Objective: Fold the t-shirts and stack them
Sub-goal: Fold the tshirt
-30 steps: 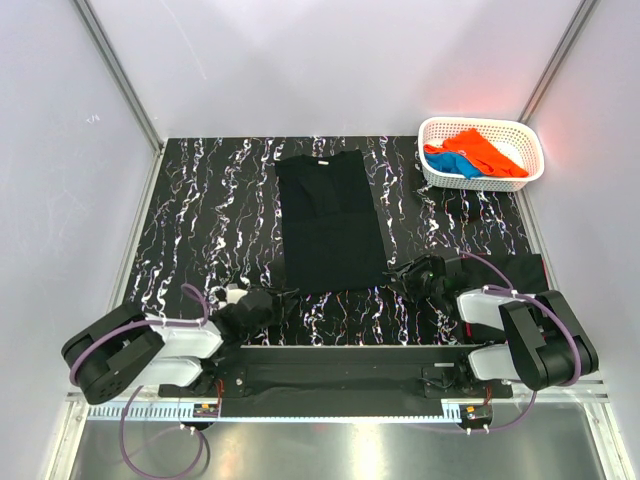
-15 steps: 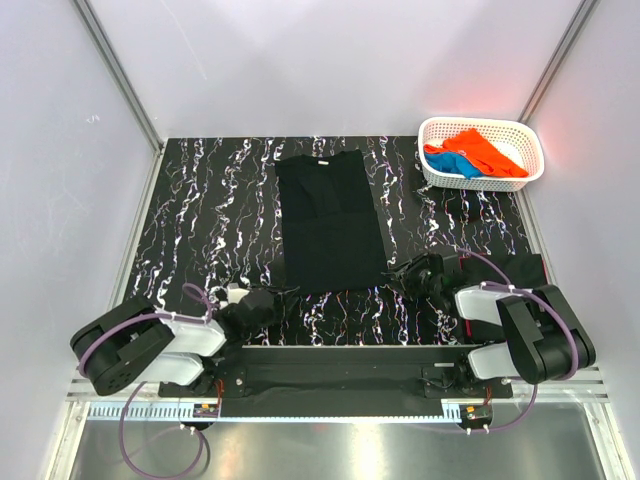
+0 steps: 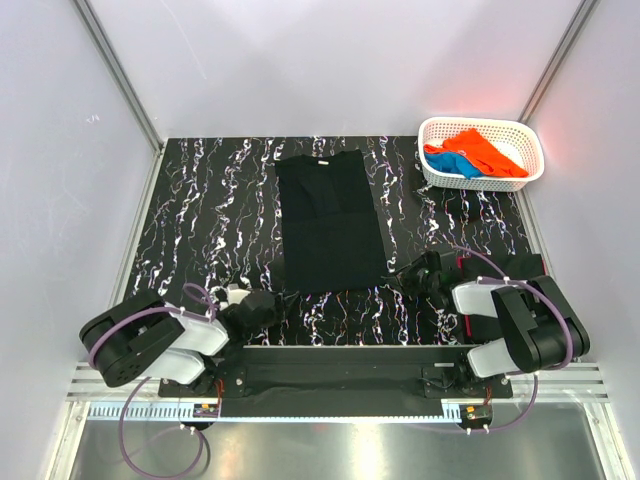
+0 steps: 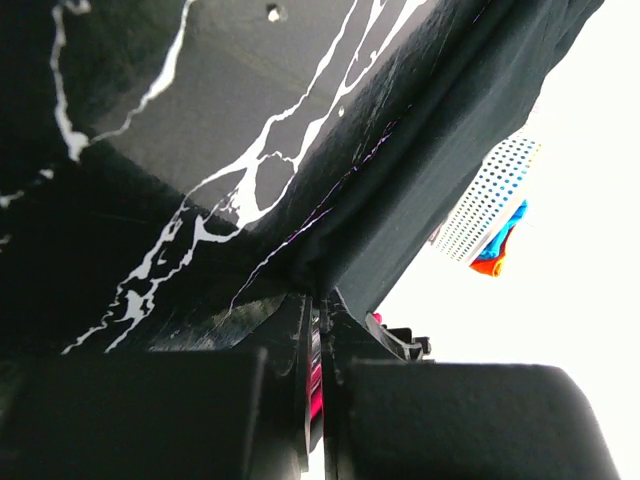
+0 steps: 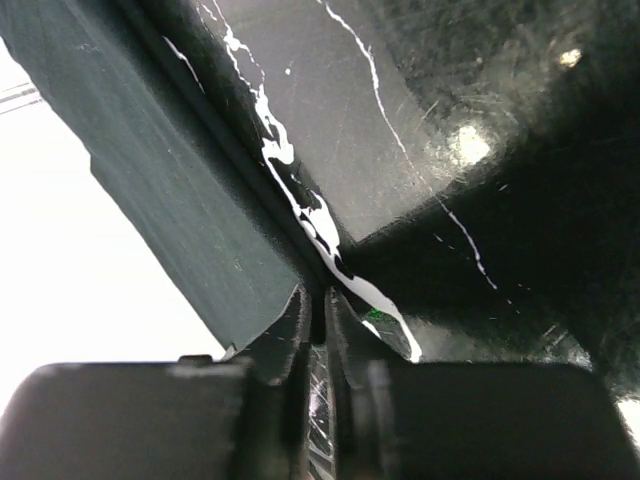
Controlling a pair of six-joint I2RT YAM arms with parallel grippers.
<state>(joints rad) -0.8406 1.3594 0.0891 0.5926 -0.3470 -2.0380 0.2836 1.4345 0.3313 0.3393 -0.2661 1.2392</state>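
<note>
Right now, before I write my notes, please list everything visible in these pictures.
black t-shirt: one, black, folded narrow, table centre.
orange t-shirt: one, orange, in the basket.
blue t-shirt: one, blue, in the basket beside the orange one.
basket: one, white lattice, far right corner.
table: one, black with white veins.
left pincer: one, black, shut on the black t-shirt's near left corner.
right pincer: one, black, shut on its near right corner.

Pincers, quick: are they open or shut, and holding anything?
Left pincer: closed, pinching the black t-shirt hem.
Right pincer: closed on the same hem, apparently.
</note>
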